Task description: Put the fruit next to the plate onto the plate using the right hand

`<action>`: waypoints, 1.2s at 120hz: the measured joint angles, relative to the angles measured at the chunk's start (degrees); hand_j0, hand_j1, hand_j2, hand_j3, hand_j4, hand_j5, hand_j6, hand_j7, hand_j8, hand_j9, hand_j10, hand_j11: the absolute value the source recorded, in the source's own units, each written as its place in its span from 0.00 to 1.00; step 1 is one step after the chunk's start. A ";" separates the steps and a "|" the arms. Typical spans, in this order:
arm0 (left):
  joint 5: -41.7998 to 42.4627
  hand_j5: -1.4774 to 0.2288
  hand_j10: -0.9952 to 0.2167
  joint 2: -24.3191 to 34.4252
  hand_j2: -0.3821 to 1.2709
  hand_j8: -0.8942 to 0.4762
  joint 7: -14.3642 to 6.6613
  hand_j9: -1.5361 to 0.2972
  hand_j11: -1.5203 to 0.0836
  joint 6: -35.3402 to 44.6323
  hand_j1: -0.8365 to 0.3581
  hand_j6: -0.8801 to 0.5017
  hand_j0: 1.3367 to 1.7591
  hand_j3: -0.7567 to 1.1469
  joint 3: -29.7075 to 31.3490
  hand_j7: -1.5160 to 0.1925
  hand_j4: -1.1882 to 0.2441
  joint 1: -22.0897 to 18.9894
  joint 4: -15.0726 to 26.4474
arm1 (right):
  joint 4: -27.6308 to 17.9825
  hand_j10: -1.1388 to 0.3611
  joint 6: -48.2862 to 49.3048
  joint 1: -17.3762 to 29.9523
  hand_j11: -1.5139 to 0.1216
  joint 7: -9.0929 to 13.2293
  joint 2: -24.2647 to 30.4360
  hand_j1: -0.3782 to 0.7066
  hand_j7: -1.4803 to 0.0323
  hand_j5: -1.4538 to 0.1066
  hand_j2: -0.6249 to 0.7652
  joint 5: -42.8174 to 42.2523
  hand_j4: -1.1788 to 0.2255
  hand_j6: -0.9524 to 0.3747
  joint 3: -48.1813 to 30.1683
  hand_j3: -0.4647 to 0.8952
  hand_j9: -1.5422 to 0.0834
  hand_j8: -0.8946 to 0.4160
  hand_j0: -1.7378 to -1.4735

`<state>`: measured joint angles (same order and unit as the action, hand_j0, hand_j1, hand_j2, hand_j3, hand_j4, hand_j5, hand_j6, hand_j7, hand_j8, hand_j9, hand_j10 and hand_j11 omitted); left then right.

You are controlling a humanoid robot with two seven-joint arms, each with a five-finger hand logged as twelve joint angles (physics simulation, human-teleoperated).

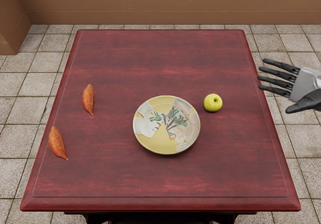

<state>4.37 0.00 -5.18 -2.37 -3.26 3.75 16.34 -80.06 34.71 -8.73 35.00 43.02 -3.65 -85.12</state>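
A yellow-green apple [213, 102] sits on the red table just right of a yellow plate [155, 144] painted with a leaf pattern. The apple is apart from the plate's rim by a small gap. My right hand [281, 81] comes in from the right edge, beyond the table's right side and a little farther back than the apple. Its dark fingers [276, 75] are stretched out straight toward the left, holding nothing. The left arm does not show.
Two orange leaf-shaped objects lie near the table's left side, one [88, 99] farther back and one [57, 143] close to the left edge. The dark red table [165, 58] stands on a tiled floor with a brown wall behind.
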 joint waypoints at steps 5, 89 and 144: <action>-0.01 0.87 0.82 0.00 0.23 0.65 0.00 0.84 0.95 0.00 0.99 0.64 0.76 0.40 0.00 0.89 0.83 0.02 0.00 | 0.07 0.74 0.10 0.07 0.90 0.00 0.02 0.06 0.95 0.91 0.45 0.07 0.82 0.69 0.00 0.34 0.92 0.66 0.30; -0.01 0.87 0.82 0.00 0.23 0.65 0.00 0.84 0.95 0.01 0.99 0.64 0.76 0.40 0.00 0.89 0.83 0.00 0.00 | -8.26 0.74 -14.81 -30.78 0.90 0.00 -3.91 0.06 0.95 0.91 0.45 -46.39 0.82 0.69 33.85 0.34 0.92 0.66 0.30; -0.03 0.87 0.82 0.00 0.23 0.65 0.00 0.84 0.95 0.01 0.99 0.64 0.76 0.40 0.00 0.89 0.83 -0.02 0.01 | -10.11 0.72 -41.67 -42.79 0.87 0.00 -7.06 0.10 0.92 0.88 0.44 -56.11 0.79 0.67 60.85 0.34 0.90 0.63 0.30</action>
<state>4.34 0.00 -5.18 -2.36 -3.26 3.73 16.35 -90.17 -6.96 -51.52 35.00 35.96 -59.76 -24.27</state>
